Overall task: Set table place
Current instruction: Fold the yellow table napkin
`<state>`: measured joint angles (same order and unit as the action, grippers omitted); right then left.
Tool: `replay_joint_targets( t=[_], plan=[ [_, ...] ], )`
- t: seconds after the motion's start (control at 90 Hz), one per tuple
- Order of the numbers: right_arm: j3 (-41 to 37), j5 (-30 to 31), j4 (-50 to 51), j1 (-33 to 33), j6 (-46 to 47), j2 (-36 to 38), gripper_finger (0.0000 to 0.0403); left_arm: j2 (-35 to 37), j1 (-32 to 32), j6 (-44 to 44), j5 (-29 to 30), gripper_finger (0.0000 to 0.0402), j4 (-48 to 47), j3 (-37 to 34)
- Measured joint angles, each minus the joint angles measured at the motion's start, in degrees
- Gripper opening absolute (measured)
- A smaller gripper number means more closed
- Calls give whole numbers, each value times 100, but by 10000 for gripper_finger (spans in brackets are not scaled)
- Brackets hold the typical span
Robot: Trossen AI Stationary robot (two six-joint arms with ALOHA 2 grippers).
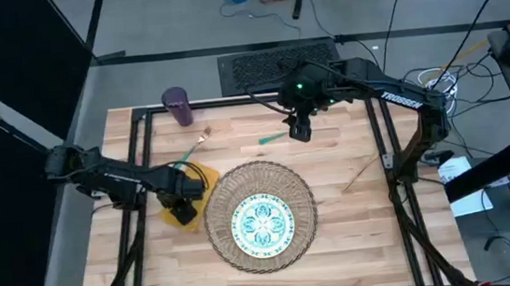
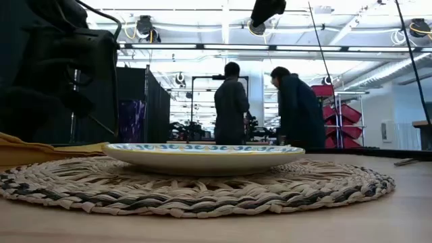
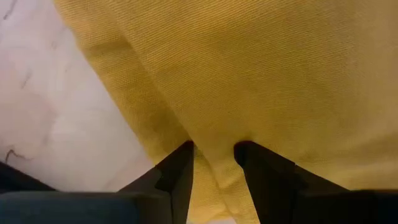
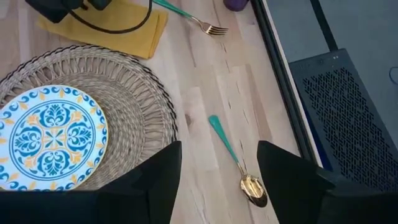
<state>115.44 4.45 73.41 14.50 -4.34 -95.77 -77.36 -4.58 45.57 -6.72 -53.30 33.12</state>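
Note:
A white plate with a teal pattern (image 1: 263, 223) sits in the middle of the round woven placemat (image 1: 227, 191). To the placemat's left the mustard-yellow napkin (image 1: 204, 176) lies on the table, with my left gripper (image 1: 182, 209) down on it and partly open on its cloth (image 3: 261, 68). Near the far edge my right gripper (image 1: 299, 131) hangs open above the table. Below it and between its fingers (image 4: 219, 149) lies a teal-handled gold spoon (image 4: 231, 157), untouched. A teal-handled fork (image 1: 195, 149) lies far left, near the purple cup (image 1: 176, 105). My left gripper has the napkin (image 3: 214, 158) under its two parted fingers, which come at it from above and point down. How many layers it has, I cannot tell. The napkin lies on the table around the fingers.
A thin gold piece of cutlery (image 1: 361, 172) lies on the wood to the placemat's right. Black rails (image 1: 142, 135) frame the table. In the low view two people (image 2: 233, 108) stand in the room beyond the far edge. Bare wood shows at the table's near right.

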Motion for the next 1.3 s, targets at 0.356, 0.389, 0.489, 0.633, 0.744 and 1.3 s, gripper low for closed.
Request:
replay_joint_targets(
  t=[0.356,0.389,0.489,0.633,0.744,1.3],
  plan=[
    [0,0,-152,0,2,0,196,37,-4,-245,190,9,-164,213],
    [0,0,-168,0,2,-2,196,37,-2,-257,197,6,-176,228],
    [0,0,-175,0,2,0,196,37,0,-300,207,2,-207,309],
    [0,0,-175,0,2,0,196,37,0,-396,210,0,-391,461],
    [0,0,-175,0,2,-1,196,39,0,-427,232,0,-638,560],
    [0,0,-252,0,-74,0,196,93,0,-470,546,0,-1546,830]
  ],
)
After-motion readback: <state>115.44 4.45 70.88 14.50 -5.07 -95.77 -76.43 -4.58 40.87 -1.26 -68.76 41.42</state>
